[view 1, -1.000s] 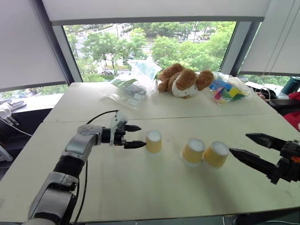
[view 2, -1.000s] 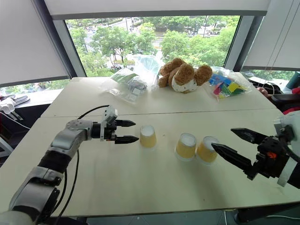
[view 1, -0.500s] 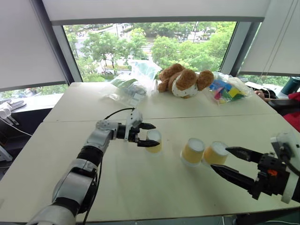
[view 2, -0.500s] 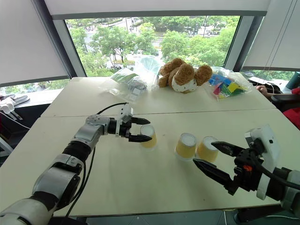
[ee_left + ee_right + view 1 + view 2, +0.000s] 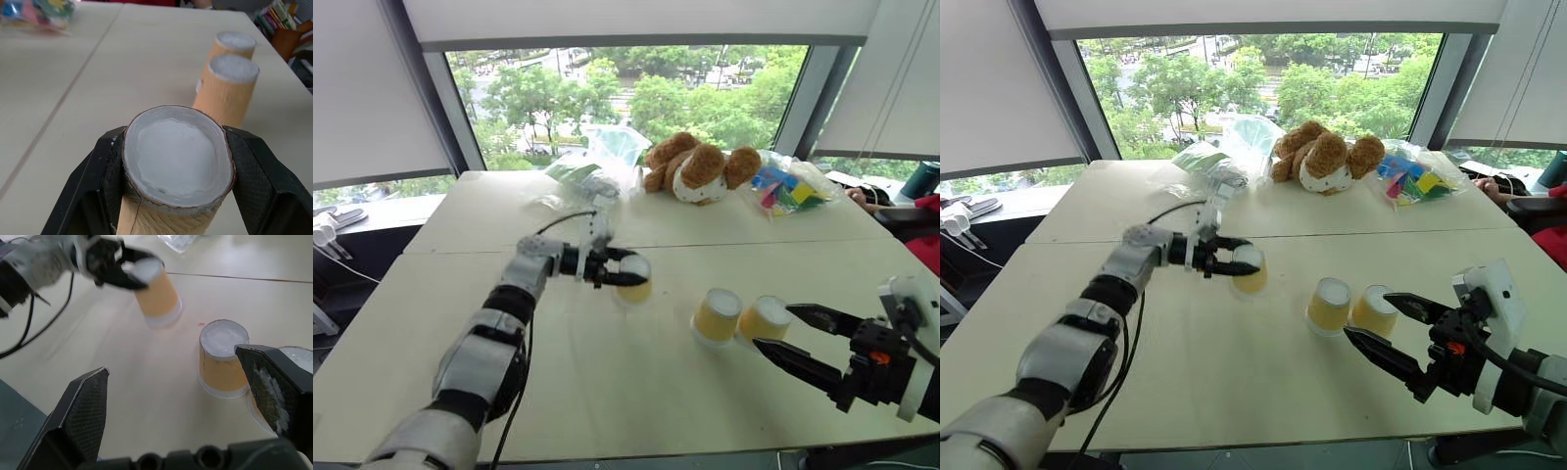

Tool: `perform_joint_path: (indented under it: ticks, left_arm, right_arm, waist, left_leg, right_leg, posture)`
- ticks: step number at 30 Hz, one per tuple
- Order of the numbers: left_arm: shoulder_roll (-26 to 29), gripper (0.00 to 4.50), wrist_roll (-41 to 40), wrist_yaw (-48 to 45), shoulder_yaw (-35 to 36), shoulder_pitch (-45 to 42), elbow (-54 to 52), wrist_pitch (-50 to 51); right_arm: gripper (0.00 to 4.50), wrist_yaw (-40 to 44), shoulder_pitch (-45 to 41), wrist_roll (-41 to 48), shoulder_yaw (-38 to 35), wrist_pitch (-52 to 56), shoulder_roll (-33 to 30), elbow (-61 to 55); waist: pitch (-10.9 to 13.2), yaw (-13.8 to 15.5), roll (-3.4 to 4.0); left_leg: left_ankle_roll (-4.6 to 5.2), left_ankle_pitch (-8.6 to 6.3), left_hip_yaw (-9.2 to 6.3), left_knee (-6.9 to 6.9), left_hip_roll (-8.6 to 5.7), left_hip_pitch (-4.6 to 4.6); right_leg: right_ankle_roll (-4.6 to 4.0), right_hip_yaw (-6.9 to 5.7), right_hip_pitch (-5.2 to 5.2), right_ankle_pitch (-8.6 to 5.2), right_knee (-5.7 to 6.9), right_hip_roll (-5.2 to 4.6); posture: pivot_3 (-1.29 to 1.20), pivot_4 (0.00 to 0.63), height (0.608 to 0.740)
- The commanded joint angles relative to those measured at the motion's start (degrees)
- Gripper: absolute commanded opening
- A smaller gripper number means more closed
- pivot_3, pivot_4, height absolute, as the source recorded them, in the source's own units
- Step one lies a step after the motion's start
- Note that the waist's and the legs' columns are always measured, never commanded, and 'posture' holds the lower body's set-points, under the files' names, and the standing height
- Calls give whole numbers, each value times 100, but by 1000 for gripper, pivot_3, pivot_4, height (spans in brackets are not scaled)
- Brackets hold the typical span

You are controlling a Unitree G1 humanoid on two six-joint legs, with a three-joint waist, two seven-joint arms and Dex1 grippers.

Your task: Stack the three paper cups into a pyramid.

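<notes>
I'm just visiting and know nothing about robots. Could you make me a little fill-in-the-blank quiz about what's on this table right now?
1. The left gripper is shut on one ____ cup that is upside down.
2. The number of cups standing side by side on the table near the right gripper is ____.
3. The right gripper's two black fingers are ____, with nothing between them.
4. At the far edge of the table, by the window, lies a brown ____.

Missing words: paper; two; open; teddy bear

Head stereo downward; wrist cameras close
</notes>
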Motion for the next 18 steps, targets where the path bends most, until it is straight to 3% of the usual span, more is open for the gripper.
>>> perform_joint_path:
  ticks: [1,6,18]
  left_arm:
    - [-134,2379,-234,-224,411,-855,378,-47]
    - [-1050,2379,-401,-139,779,-1586,784,-20]
    - [-2440,2379,84,38,628,-1555,1129,-491]
  right_arm:
    - [4500,175,51,-177,-233,-124,147,138]
    - [4500,334,223,-455,-469,-149,439,357]
    - [4500,382,1050,-519,-1023,-279,935,-54]
  waist:
    - [0,11,0]
    - [0,34,-4]
    - [2,-63,-6]
  left_leg:
    - [1,0,-1,0,0,2]
    - [16,-9,-9,15,-13,3]
    - [41,-23,5,28,0,3]
  right_leg:
    - [0,-1,3,0,1,-1]
    - [0,-8,23,0,0,-8]
    - [11,-8,14,-5,2,-5]
  posture:
    - [0,150,740]
    - [0,150,740]
    - [0,150,740]
